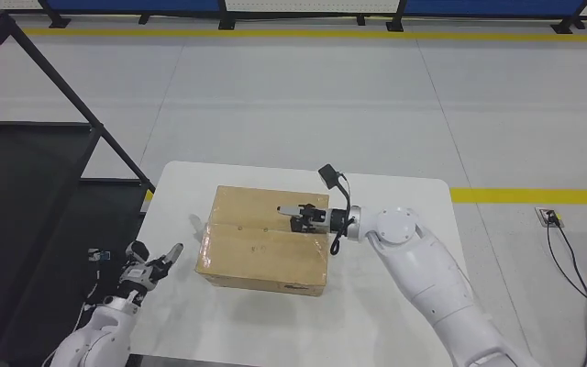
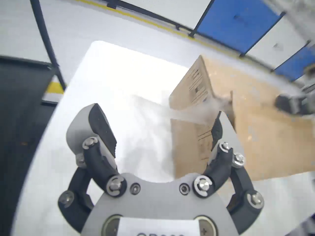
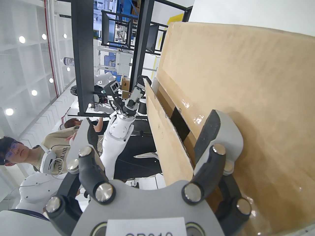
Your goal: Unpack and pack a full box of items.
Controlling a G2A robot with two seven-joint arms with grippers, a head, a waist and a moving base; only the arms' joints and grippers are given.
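Cardboard box [image 1: 266,243] stands on the table [image 1: 275,319] with one flap [image 3: 167,136] part-raised between the wide-open fingers of the right gripper [image 1: 292,213] — not clamped — while the left gripper [image 2: 158,114] hangs open and empty beside its end; judged: opening barely begun, unpacking and repacking all outstanding.

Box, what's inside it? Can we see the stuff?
The box is nearly closed. The right end effector straddles one raised flap, showing just a dark gap. Whatever is inside is covered by the flaps.
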